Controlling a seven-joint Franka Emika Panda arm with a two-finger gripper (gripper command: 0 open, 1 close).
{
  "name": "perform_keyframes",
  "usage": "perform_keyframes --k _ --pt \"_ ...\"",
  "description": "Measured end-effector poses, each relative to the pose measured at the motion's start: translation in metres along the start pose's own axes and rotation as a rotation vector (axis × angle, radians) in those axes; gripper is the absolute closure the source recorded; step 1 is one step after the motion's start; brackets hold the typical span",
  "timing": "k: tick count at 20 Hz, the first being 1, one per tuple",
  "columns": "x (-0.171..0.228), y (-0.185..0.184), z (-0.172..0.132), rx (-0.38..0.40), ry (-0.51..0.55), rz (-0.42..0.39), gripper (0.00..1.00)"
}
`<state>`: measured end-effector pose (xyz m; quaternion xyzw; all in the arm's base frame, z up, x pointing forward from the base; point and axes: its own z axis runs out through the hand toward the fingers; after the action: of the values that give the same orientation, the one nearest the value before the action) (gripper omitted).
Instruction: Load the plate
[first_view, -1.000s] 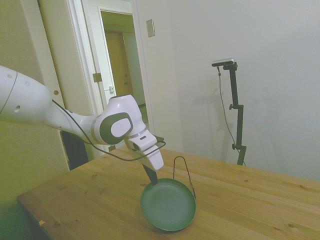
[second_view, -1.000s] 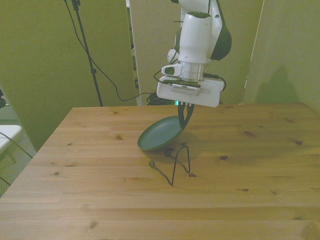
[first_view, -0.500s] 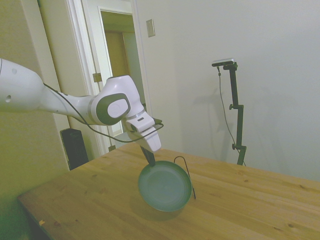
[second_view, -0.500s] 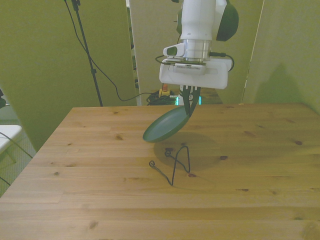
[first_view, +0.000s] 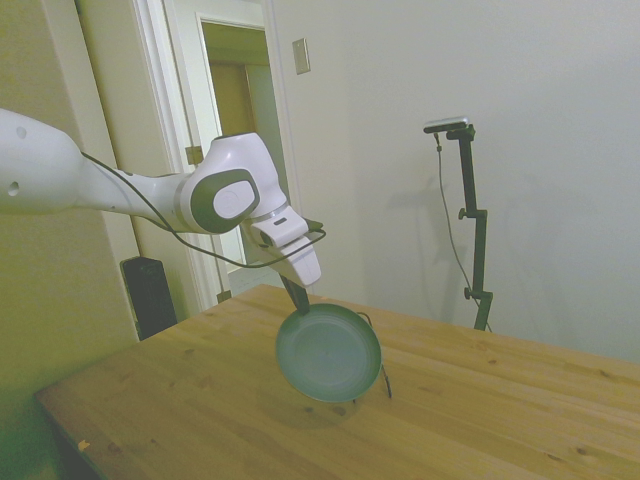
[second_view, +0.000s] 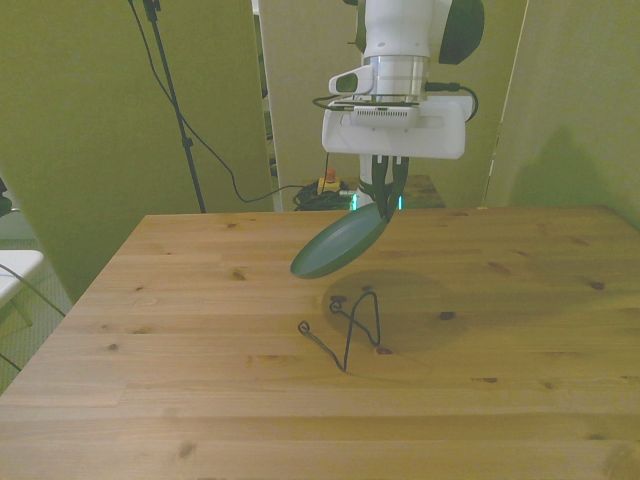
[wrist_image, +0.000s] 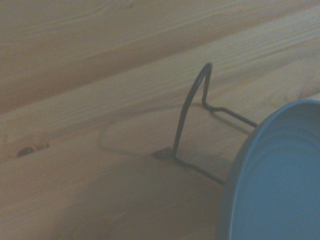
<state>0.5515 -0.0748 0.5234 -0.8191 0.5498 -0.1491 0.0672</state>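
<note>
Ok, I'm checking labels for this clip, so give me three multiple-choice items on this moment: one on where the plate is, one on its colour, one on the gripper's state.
1. Where is the plate?
A. flat on the table
B. held in the air above the table
C. standing in the wire rack

2. What colour is the plate?
A. dark green
B. white
C. red

3. What is the gripper doing?
A. hanging open and empty
B. shut on the wire rack
C. shut on the plate's rim

Answers:
1. B: both the side and front views show it tilted, clear of the wood, with its shadow on the table below.
2. A: its face shows dark green in the front view.
3. C: the fingers pinch the plate's upper edge, and the rack stands apart on the table.
</note>
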Motion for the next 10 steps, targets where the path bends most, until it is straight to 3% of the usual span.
perform_keyframes --k 4,10 --pt "0.01 0.001 0.0 0.107 0.026 -0.014 1.0" --pt "0.017 0.017 -0.011 0.284 -0.018 -0.018 1.0"
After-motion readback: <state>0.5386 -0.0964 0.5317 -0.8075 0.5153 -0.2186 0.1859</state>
